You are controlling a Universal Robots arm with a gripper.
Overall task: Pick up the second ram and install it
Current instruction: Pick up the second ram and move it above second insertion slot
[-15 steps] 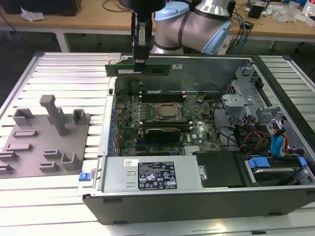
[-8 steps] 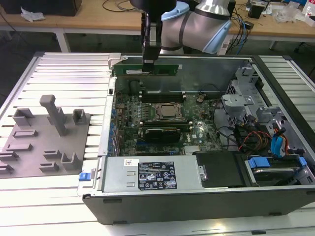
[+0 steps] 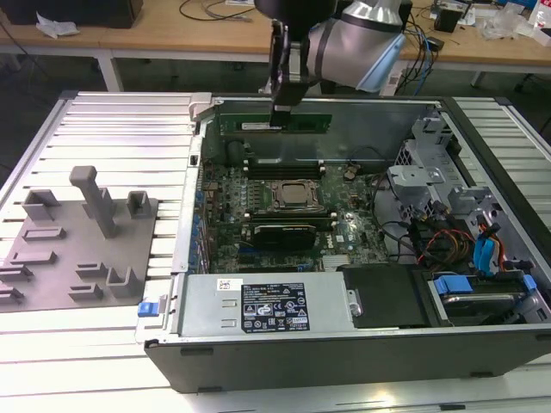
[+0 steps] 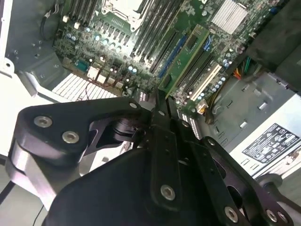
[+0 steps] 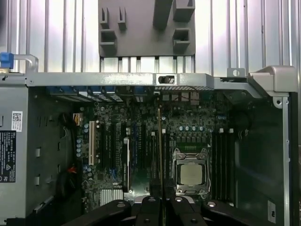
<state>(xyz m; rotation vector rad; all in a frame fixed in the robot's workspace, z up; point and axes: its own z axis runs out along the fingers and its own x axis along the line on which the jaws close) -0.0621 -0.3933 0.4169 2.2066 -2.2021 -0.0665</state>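
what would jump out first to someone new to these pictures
The gripper holds the second ram, a long green strip, level above the open computer case, near its far wall in the exterior view. Below it the CPU socket sits mid-motherboard, and a grey moulded tray lies on the exterior view's left.

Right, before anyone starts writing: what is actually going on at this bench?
A single robot arm is working over an open computer case. Its gripper is shut on the second ram, a thin green strip held on edge in the air above the motherboard. The strip does not look seated in a slot yet. A grey tray sits outside the case, on the exterior view's left.
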